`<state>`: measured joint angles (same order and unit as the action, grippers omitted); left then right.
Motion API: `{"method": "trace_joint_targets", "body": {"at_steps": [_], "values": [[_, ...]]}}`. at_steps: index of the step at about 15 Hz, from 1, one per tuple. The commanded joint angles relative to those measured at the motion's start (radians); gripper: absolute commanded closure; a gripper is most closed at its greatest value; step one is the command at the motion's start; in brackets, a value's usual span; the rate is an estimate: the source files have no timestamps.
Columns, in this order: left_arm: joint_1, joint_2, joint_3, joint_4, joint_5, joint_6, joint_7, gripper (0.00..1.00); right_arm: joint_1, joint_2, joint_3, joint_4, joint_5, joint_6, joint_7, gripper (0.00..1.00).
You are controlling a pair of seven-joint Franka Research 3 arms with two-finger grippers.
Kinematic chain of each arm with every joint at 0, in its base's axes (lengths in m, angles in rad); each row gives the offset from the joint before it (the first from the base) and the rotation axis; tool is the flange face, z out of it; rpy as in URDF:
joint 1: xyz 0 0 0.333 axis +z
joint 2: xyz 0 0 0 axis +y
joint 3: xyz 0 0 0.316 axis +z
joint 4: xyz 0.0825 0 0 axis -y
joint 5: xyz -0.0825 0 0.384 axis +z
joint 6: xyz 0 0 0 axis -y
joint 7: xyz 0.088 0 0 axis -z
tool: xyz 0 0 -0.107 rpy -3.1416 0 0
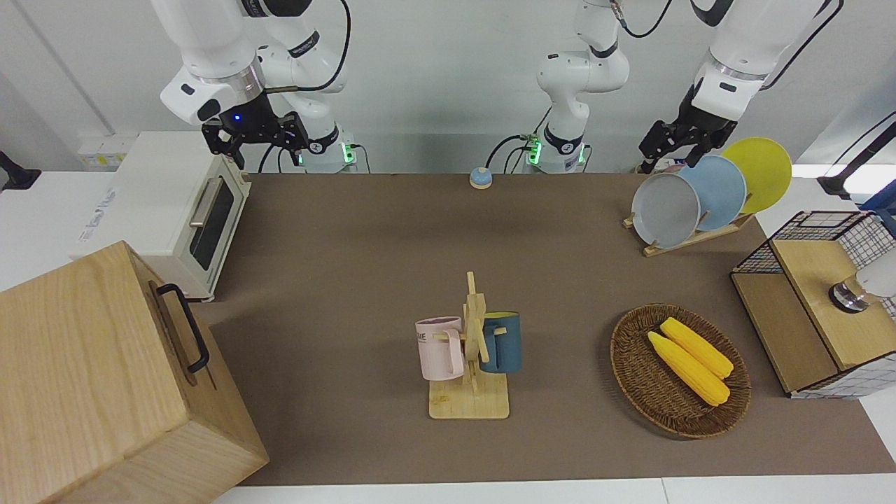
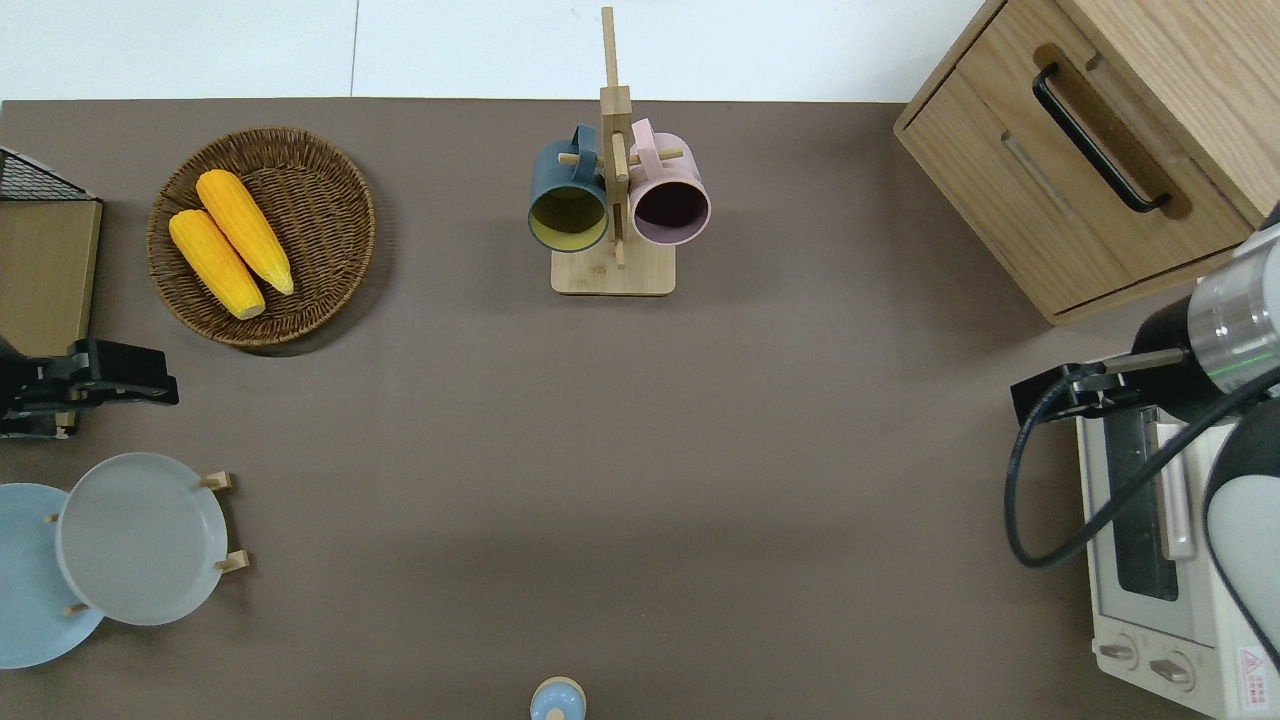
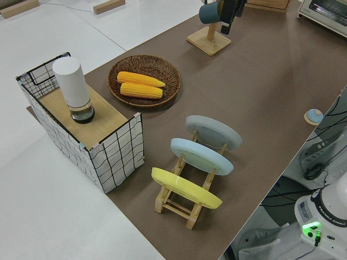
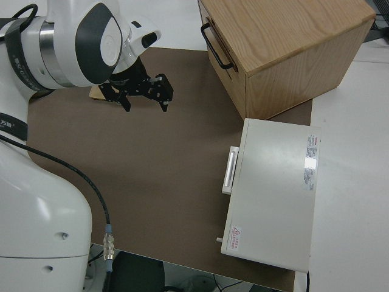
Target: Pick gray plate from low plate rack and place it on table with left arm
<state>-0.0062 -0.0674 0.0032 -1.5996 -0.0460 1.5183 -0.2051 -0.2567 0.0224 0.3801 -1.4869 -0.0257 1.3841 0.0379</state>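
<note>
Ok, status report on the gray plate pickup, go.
Left gripper up by the rack, empty. Right arm parked. Gray plate in low plate rack, slot nearest the table's middle, light blue plate next. Nothing blocking.

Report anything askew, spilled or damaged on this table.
Nothing stands out: the gray plate, blue plate and yellow plate lean in the low plate rack; both corn cobs lie in their basket.

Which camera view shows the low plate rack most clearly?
The left side view: the low plate rack shows both rails, its pegs and three plates. The front view shows only one rail and the other's end under the plates; the overhead view shows only peg tips beside the gray plate. The right side view misses it.
</note>
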Motion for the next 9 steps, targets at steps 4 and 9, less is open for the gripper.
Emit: {"method": "trace_joint_targets", "body": {"at_steps": [4,9], "values": [[-0.015,0.032,0.017,0.024,0.027,-0.018,-0.062,0.0,-0.026,-0.002,0.023,0.01,-0.007,-0.014,0.013,0.017],[-0.015,0.043,0.015,0.01,0.06,-0.018,-0.096,0.0,-0.026,-0.002,0.023,0.01,-0.007,-0.014,0.013,0.017]]}}
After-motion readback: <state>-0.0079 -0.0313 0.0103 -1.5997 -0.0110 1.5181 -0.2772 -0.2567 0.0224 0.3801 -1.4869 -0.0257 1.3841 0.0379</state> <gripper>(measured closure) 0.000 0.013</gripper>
